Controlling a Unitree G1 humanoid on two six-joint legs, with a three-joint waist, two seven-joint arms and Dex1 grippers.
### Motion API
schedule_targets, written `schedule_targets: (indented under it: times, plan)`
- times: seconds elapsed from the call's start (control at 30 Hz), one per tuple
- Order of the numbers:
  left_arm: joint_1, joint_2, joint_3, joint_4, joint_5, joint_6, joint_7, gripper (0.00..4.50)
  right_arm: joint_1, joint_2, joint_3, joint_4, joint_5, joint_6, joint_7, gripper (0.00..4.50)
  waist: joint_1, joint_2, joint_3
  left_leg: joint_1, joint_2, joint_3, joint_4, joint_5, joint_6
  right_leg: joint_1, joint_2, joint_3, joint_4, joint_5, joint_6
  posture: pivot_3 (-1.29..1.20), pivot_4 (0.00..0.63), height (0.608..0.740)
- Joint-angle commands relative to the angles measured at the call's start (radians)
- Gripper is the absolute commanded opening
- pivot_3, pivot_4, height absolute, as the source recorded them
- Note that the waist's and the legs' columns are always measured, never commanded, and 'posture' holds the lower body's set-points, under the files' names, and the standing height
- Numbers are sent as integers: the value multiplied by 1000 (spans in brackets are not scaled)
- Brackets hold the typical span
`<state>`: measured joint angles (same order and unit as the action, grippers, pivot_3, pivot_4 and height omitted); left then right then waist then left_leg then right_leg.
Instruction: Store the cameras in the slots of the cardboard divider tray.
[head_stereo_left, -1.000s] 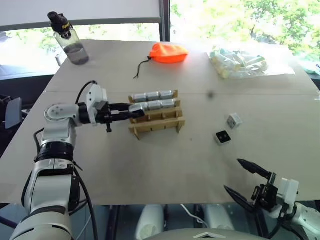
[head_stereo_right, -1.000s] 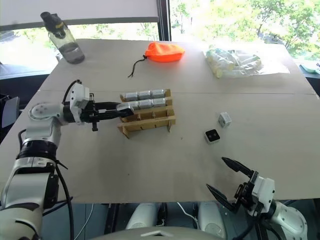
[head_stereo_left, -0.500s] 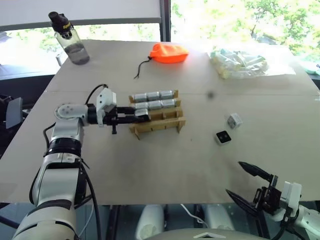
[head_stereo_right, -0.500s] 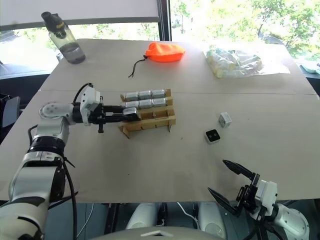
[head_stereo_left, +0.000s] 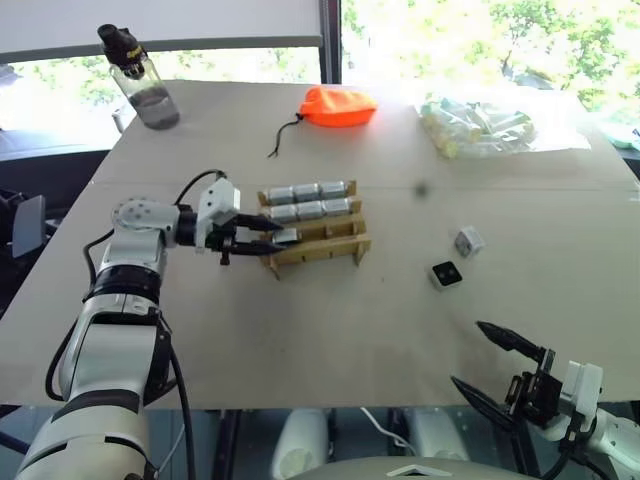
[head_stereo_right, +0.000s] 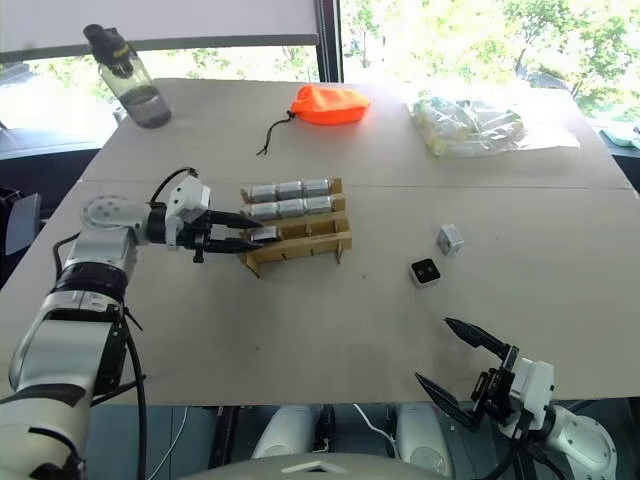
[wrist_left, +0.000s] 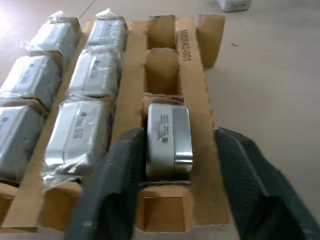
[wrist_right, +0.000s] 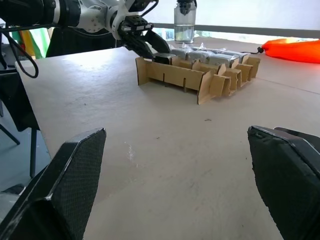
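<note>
Left wrist view: left gripper (wrist_left: 165, 200) has its jaws parted, one finger on each side of a silver camera (wrist_left: 168, 141) that sits in the end slot of the third row of the cardboard divider tray (wrist_left: 192, 85); fingers look just off the camera's sides, contact cannot be told. Two more slots of that row are unfilled. Six wrapped cameras (wrist_left: 82, 131) fill the two rows beside it, three per row.

Head views: tray (head_stereo_left: 330, 250) sits on the table (head_stereo_left: 330, 330) left of centre, left gripper (head_stereo_left: 268, 238) reaching in from its left end. Two loose cameras lie well right of the tray: one with the black lens face up (head_stereo_left: 446, 274), one pale grey (head_stereo_left: 467, 241) just beyond it on the far side. Orange drawstring pouch (head_stereo_left: 338, 105) on the far side, clear bag of pale items (head_stereo_left: 478, 126) far right, water bottle (head_stereo_left: 136, 79) at the far left corner. Right gripper (head_stereo_left: 503, 367) hangs off the near right table edge, jaws wide apart, holding nothing.

Right wrist view: two spread black fingers (wrist_right: 60, 187) with the tray (wrist_right: 200, 75) and the left gripper (wrist_right: 150, 47) ahead across the table.
</note>
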<state>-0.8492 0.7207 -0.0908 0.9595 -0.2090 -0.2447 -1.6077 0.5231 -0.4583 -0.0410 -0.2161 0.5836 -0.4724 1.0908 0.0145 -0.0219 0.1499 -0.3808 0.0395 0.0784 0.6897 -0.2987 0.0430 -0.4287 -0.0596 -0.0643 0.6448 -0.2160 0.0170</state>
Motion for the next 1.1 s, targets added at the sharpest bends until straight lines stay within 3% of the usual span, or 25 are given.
schedule_targets:
  times: [0.03, 0.27, 0.43, 0.57, 0.83, 1.1]
  plan:
    - [-2, 10, -3, -13, -5, -25, -7, 4377, 7, 3, -15, -28, 9, 4, -5, 4500, 0, 0, 0, 0, 0, 0, 0, 0, 0, 0, 0, 0, 0, 0, 0, 0, 150, 726]
    - [-6, 26, 71, -106, -52, 40, -6, 4451, -16, 34, -37, -66, -50, 93, -176, 4500, 0, 0, 0, 0, 0, 0, 0, 0, 0, 0, 0, 0, 0, 0, 0, 0, 150, 726]
    - [150, 84, 87, -386, -160, 199, -7, 4451, -97, 156, -15, -209, -202, 395, -603, 4500, -11, 1, -1, 0, 3, 2, 0, 0, -1, -1, 0, 3, 2, 0, 0, 0, 150, 726]
    - [285, 140, 121, -641, -266, 371, -2, 4451, -174, 203, 34, -308, -255, 610, -764, 4500, -16, 1, -1, -1, 2, 1, 0, 0, -1, -2, -2, 5, 4, 0, -1, 0, 150, 726]
    - [499, 216, 228, -992, -363, 555, 93, 4451, -294, 217, 109, -307, -315, 849, -856, 4500, -2, 1, -1, -1, 0, 0, 1, 0, -1, -2, -2, 1, 2, 0, -1, 0, 150, 726]
    - [580, 261, 308, -1129, -421, 644, 140, 4451, -353, 238, 110, -267, -337, 900, -875, 4500, -3, 1, 0, -1, 0, 0, 1, 0, -1, -2, -1, 0, 2, 0, 0, 0, 150, 726]
